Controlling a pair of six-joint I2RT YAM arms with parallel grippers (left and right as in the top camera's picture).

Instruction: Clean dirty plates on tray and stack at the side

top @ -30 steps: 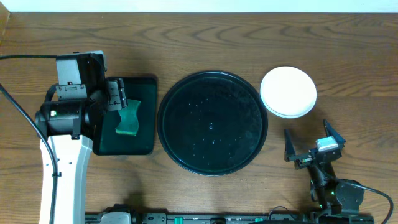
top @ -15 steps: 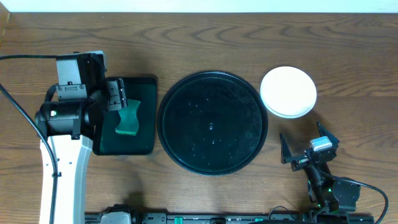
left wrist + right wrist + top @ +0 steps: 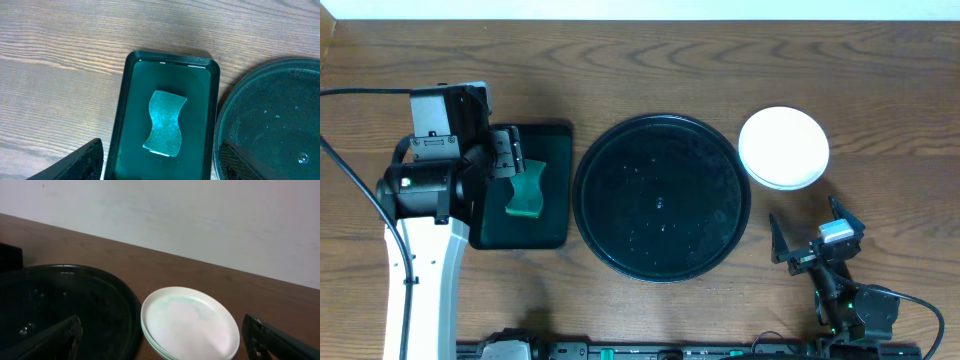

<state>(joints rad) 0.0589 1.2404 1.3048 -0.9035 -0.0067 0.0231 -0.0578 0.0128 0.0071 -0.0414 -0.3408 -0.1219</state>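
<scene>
The plates (image 3: 783,148) sat stacked on the counter (image 3: 720,60), just right of the tray (image 3: 620,200). The right gripper (image 3: 808,228), on their near side, had jaws wide; the left gripper (image 3: 160,147), jaws also wide, hung above a sponge (image 3: 165,122).

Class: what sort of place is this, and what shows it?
Likely a lab tabletop staged for dishwashing practice: wooden table by a plain wall, a sponge in a small tray, stacked plates beside a round black tray.

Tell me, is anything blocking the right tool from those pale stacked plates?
Nothing visible: only bare wooden table lies between the open right tool and the stack of pale round plates.
</scene>
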